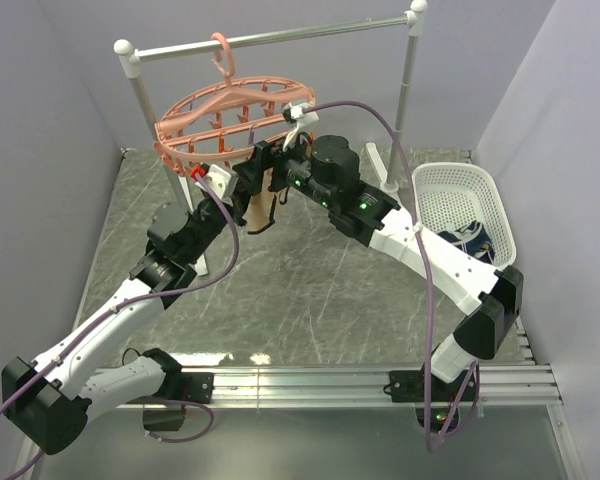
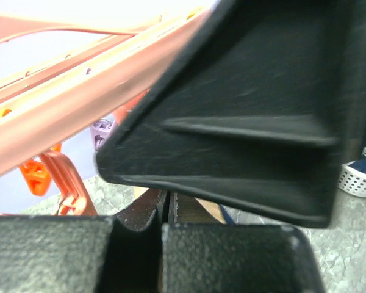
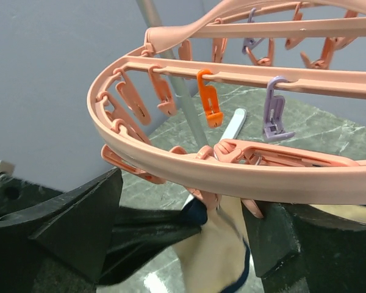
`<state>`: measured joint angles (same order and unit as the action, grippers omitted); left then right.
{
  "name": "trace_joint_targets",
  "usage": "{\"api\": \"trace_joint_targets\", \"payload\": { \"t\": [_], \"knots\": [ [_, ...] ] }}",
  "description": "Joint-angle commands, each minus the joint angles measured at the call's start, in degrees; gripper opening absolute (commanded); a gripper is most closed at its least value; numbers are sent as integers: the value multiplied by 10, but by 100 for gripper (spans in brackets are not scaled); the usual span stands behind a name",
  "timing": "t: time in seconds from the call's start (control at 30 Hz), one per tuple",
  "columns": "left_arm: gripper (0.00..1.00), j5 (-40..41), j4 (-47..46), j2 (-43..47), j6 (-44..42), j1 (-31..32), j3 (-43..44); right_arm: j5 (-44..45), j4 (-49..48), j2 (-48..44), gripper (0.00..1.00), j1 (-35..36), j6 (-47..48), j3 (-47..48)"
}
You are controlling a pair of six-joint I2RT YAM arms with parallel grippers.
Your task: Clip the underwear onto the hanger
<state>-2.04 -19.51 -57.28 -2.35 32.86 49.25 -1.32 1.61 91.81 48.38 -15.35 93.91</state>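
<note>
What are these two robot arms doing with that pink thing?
Two robot arms are working under a pink drying hanger hung on a silver rack. The left gripper pinches beige underwear with navy trim and holds it up at the ring. The right gripper sits open around a clip. Whether the clip grips the fabric isn't clear.

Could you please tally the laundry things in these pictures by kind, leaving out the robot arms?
Pink round hanger: 1
Silver rack: 1
White basket: 1
Beige underwear: 1
Navy-and-white cloth in the basket: 1
Total: 5
</note>
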Motion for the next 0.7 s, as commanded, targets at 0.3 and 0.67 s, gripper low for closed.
{"api": "trace_joint_targets", "payload": {
  "t": [0.3, 0.67],
  "knots": [
    [1, 6, -4, -13, 2, 2, 19, -109, 13, -55, 89, -33, -49, -39],
    [31, -17, 27, -15, 12, 1, 17, -175, 31, -73, 99, -59, -68, -67]
  ]
}}
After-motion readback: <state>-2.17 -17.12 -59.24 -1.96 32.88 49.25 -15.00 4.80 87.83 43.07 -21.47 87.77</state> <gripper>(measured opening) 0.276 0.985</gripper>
